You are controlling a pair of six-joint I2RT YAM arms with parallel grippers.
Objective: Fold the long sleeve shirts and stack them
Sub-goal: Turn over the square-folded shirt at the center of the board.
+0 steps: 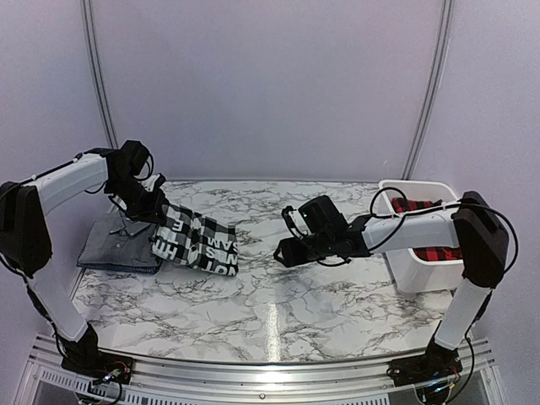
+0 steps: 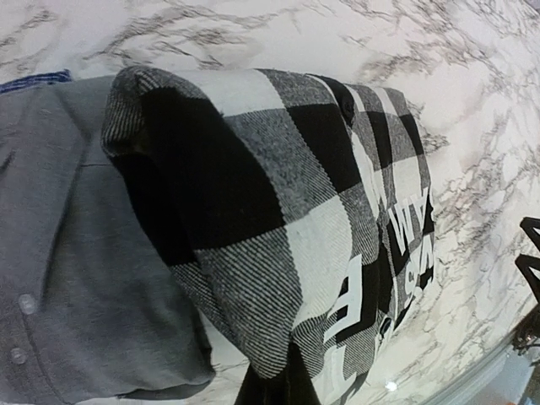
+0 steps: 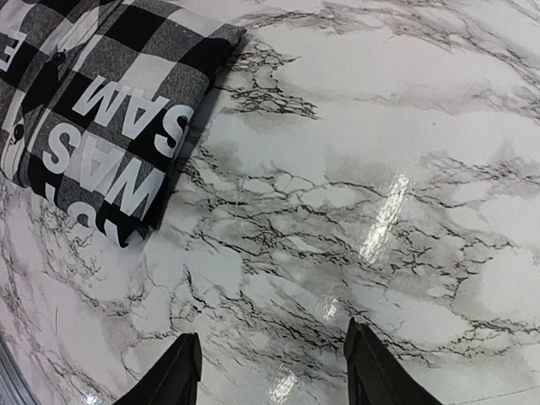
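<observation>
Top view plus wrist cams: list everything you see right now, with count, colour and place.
checked shirt: one, black and white with lettering, folded, left of table centre, its edge over the grey shirt
grey shirt: one, grey, folded, table's left edge
red shirt: one, red and black checked, inside the bin
bin: one, white, table's right edge
table: one, white marble pattern
left gripper: one, black, gripping the checked shirt's left end
right gripper: one, black, open, over bare table right of the checked shirt

The folded black-and-white checked flannel shirt [image 1: 199,241] is lying partly over the folded grey shirt [image 1: 116,245] on the left; the red-and-black checked shirt [image 1: 437,252] is sitting in a white bin [image 1: 407,184].
</observation>
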